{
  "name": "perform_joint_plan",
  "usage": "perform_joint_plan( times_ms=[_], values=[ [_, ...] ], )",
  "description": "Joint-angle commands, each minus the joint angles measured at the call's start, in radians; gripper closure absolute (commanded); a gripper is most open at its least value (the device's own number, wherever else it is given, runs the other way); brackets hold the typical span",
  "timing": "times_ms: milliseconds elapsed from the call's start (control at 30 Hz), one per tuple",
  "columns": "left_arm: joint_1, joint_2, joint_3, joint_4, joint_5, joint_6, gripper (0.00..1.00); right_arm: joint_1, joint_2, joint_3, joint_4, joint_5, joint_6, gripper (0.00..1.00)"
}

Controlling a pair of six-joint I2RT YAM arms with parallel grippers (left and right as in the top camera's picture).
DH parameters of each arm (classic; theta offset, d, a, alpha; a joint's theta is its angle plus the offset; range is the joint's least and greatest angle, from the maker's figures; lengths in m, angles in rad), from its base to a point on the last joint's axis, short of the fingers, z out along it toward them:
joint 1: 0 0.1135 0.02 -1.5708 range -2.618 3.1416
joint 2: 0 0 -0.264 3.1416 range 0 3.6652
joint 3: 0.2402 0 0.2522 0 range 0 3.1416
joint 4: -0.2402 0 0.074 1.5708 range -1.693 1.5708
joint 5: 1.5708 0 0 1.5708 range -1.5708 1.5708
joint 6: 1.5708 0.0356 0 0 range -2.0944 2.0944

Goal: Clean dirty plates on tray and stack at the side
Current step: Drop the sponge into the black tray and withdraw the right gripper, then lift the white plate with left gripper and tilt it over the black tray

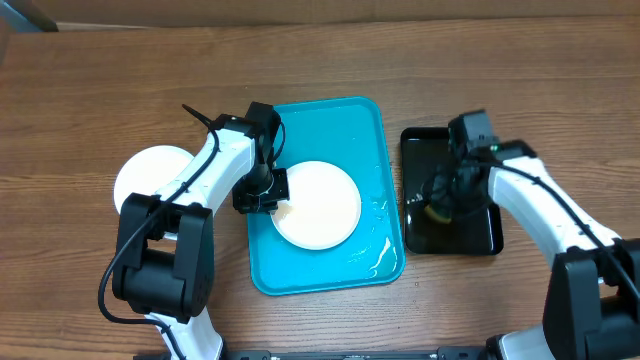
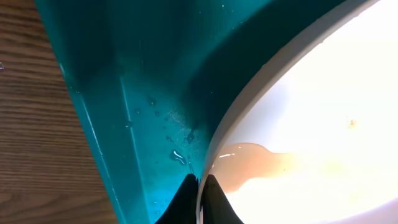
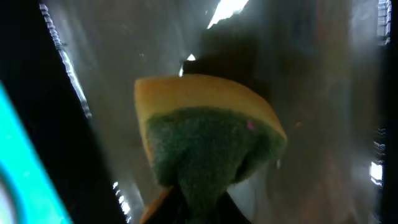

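Currently, item one: the tray [image 1: 340,120], turquoise, sits mid-table, wet, with droplets and a streak of water [image 1: 375,250] along its near right corner. Item two: a white plate [image 1: 320,205] lies flat in the tray's middle; whether another lies beneath it cannot be told. Item three: the left gripper [image 1: 268,192], at the plate's left edge, is nearly closed, its fingertips [image 2: 214,202] pinching the thin rim from either side. Item four: a pale brown watery smear [image 2: 249,165] is on the plate's face just inside the pinched rim. Item five: a second white plate, the side plate [image 1: 150,172], rests on the bare table left of the tray, partly hidden by the left arm. Item six: the right gripper [image 1: 438,200] is over the black tray [image 1: 470,235], closed on a yellow sponge [image 3: 205,137] with a green scouring face. Step in hand, as judged: wiping looks paused and the plate is taken by its rim for wiping with the sponge. The next move calls for tilting the rim up, clearing the tray's raised wall and carrying right toward the black tray. The wet rim and narrow pinch suggest a slow lift.
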Motion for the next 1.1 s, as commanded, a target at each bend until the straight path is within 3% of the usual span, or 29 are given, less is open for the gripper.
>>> perform_joint_plan(
  times_ms=[0, 167, 400, 533, 600, 833, 967, 1067],
  values=[
    [-0.011, -0.027, 0.025, -0.003, 0.0, 0.045, 0.96, -0.007, -0.008, -0.026, 0.033, -0.017, -0.017, 0.59],
    [-0.02, -0.029, 0.074, -0.03, 0.011, 0.069, 0.96, -0.015, -0.059, 0.023, -0.01, -0.047, -0.018, 0.55],
    [-0.046, -0.043, 0.206, -0.105, 0.011, 0.106, 0.96, -0.084, -0.269, 0.146, -0.129, -0.08, -0.02, 0.51],
    [-0.081, -0.053, 0.29, -0.13, 0.05, 0.106, 0.96, -0.239, -0.391, 0.176, -0.206, -0.1, 0.007, 0.21],
    [-0.105, -0.053, 0.329, -0.135, 0.08, 0.106, 0.96, -0.348, -0.422, 0.176, -0.246, -0.116, 0.005, 0.15],
    [-0.187, -0.053, 0.462, -0.139, 0.09, 0.085, 0.96, -0.697, -0.411, 0.171, -0.332, -0.375, -0.032, 0.14],
    [-0.252, -0.053, 0.489, -0.054, 0.066, 0.06, 0.96, -0.75, -0.4, 0.171, -0.325, -0.405, -0.031, 0.14],
    [-0.325, -0.048, 0.488, 0.001, -0.079, 0.022, 0.96, -0.747, -0.4, 0.171, -0.317, -0.404, -0.032, 0.14]
  ],
)
